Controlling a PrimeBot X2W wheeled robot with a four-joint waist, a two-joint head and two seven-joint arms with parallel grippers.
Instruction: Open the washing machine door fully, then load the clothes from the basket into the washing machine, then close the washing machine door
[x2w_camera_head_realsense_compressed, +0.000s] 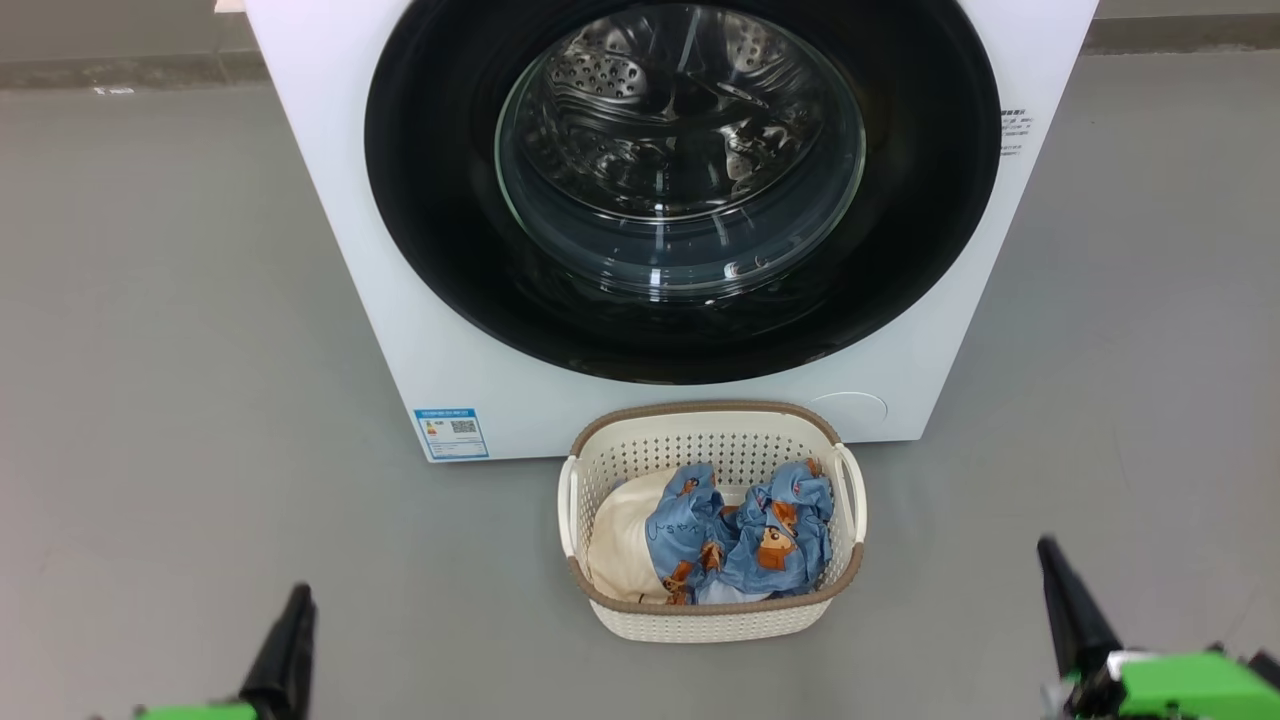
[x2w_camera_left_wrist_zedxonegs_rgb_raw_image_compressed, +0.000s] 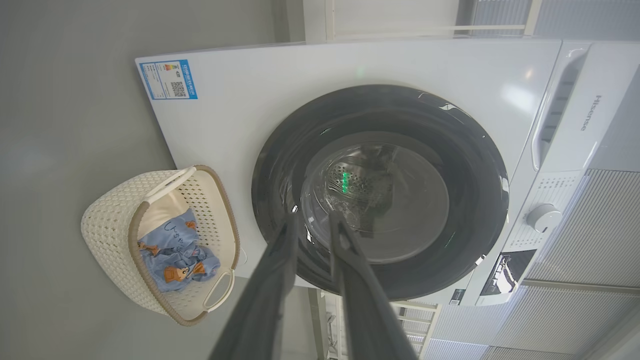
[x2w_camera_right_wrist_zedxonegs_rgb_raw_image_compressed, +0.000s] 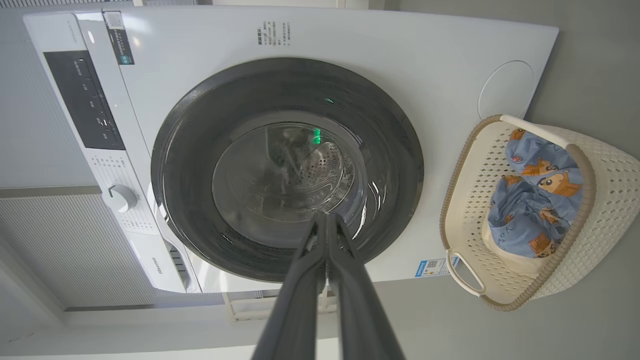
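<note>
Facing the washing machine door (x2w_camera_head_realsense_compressed: 680, 190), shut above the basket (x2w_camera_head_realsense_compressed: 700, 409), you are judging its glossy rim stiff and slippery, best hooked at the edge, left pincer (x2w_camera_left_wrist_zedxonegs_rgb_raw_image_compressed: 313, 221) barely parted, right pincer (x2w_camera_right_wrist_zedxonegs_rgb_raw_image_compressed: 325, 217) closed, both empty.

Right end effector (x2w_camera_right_wrist_zedxonegs_rgb_raw_image_compressed: 326, 220) pinched tight, pointing at washing machine door (x2w_camera_right_wrist_zedxonegs_rgb_raw_image_compressed: 195, 150), door flush w/ front. Basket (x2w_camera_right_wrist_zedxonegs_rgb_raw_image_compressed: 607, 165) on floor (x2w_camera_right_wrist_zedxonegs_rgb_raw_image_compressed: 595, 60) just beside washing machine (x2w_camera_right_wrist_zedxonegs_rgb_raw_image_compressed: 400, 50), clothes (x2w_camera_right_wrist_zedxonegs_rgb_raw_image_compressed: 537, 205) inside.

The door (x2w_camera_head_realsense_compressed: 680, 170) is glossy glass, the basket (x2w_camera_head_realsense_compressed: 700, 622) perforated matt plastic.
</note>
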